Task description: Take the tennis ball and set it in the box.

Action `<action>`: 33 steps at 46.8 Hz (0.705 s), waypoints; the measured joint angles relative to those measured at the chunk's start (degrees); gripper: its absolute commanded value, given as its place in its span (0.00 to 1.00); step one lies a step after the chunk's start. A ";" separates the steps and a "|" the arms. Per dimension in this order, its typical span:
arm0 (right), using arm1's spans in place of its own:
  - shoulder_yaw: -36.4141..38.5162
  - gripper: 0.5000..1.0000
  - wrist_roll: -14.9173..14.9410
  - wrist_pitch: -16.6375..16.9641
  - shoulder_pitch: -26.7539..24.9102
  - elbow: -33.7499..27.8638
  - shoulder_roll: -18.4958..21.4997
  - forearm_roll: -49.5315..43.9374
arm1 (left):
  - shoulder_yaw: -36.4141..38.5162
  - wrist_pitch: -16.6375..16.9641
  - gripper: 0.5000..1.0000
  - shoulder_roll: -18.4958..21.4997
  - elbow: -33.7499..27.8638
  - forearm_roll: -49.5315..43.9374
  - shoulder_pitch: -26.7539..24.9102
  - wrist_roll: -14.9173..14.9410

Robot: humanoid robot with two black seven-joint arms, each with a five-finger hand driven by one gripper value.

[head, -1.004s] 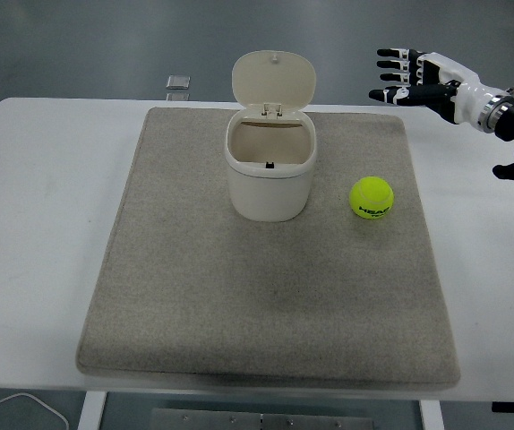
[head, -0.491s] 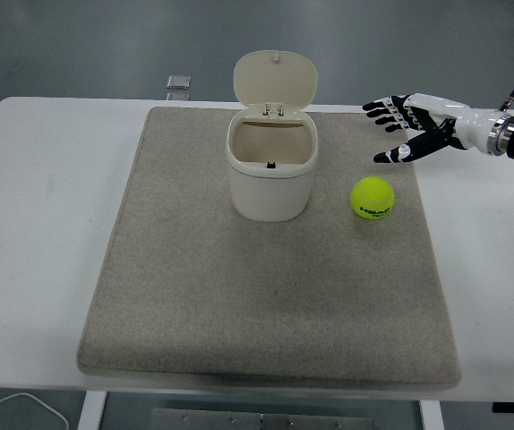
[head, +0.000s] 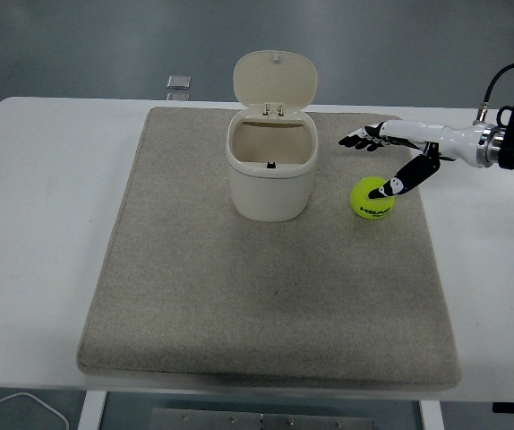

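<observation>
A yellow-green tennis ball [head: 371, 201] lies on the grey mat [head: 266, 296], to the right of the cream box [head: 271, 170], whose lid is flipped up at the back. My right hand [head: 375, 161] reaches in from the right edge and hovers just over the ball, its fingers [head: 357, 140] spread past the ball's far side and its thumb tip right at the ball's top. It holds nothing. The left arm does not show.
The mat covers most of the white table [head: 42, 224]. A small grey square object [head: 178, 82] sits at the table's far edge, behind the box. A white cable [head: 24, 405] curls below the near left corner.
The right hand has swung down and leftwards from high at the right edge to just above the ball, staying open. Ball and box have not moved.
</observation>
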 measured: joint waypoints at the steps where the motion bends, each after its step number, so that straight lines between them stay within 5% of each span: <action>1: -0.10 0.84 0.22 0.00 0.01 0.00 -0.03 -0.68 | 0.00 0.00 0.99 0.00 0.00 0.00 -0.02 0.00; 33: -4.94 0.81 1.45 -6.03 -1.18 -0.70 0.44 -6.11 | 0.00 0.00 0.99 0.00 0.00 0.00 -0.02 0.00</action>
